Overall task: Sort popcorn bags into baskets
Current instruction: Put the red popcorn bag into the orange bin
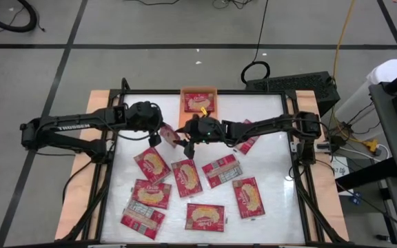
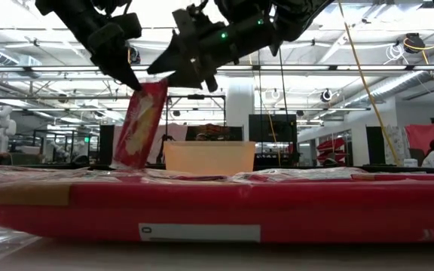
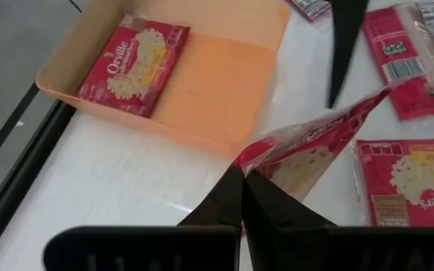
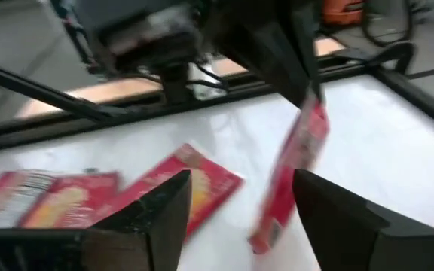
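Observation:
My left gripper (image 1: 158, 136) is shut on the top edge of one red popcorn bag (image 1: 170, 133), which hangs upright above the table (image 2: 140, 124). In the left wrist view the shut fingertips (image 3: 241, 188) pinch that bag (image 3: 307, 147). My right gripper (image 1: 187, 143) stands open right beside the hanging bag; in its wrist view the bag (image 4: 294, 169) dangles just beyond the spread fingers (image 4: 160, 214). The orange basket (image 1: 186, 103) sits at the table's far edge with one popcorn bag (image 3: 132, 64) lying in it. Several more bags lie flat on the table (image 1: 187, 178).
Loose bags spread over the middle and near half of the white table, such as one (image 1: 249, 196) near the right and one (image 1: 142, 219) at the near left. Another bag (image 1: 247, 143) lies under the right arm. A black frame rims the table (image 1: 295, 138).

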Available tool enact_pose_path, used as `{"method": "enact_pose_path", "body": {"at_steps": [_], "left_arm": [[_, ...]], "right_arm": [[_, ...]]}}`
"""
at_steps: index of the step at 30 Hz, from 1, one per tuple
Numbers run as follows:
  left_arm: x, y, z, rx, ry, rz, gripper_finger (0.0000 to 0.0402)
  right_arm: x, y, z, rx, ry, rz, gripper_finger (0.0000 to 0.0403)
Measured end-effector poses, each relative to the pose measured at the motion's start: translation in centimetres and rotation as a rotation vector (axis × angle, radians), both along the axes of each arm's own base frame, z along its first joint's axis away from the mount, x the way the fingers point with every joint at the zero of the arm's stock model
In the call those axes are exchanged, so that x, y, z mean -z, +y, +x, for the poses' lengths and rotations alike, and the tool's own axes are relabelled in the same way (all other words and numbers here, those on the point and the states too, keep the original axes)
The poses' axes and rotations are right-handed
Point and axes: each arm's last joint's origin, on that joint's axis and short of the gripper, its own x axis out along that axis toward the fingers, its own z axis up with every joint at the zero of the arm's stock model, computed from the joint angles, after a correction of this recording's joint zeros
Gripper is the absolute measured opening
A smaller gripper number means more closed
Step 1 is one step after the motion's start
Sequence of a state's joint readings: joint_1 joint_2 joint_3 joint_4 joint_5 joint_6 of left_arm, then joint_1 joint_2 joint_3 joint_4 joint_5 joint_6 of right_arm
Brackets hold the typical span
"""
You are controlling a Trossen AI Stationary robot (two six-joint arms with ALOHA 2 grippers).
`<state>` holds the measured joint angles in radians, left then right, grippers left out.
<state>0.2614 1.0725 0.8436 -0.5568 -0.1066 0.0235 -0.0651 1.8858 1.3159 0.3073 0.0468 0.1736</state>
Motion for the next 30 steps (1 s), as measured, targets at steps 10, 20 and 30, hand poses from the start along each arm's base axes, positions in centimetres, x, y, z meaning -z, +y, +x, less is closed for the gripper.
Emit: {"method": "enact_pose_path", "body": {"at_steps": [10,20,30], "left_arm": [[-0.1,-0.1,0.1,0.005,-0.017,-0.007,0.0004],[-0.2,-0.8,0.5,0.000,-0.048,-0.022,0.0012],[-1.5,-2.1,0.5,-0.091,-0.148,0.070,0.0107]], "right_arm": [[1.4,-0.6,0.1,0.127,0.076,-0.112,0.0168],[1.9,-0.8,0.0,0.096,0.137,-0.197,0.0017],[-3.0,-2.5,-3.9,0.004,0.137,-0.278,0.0006]]}}
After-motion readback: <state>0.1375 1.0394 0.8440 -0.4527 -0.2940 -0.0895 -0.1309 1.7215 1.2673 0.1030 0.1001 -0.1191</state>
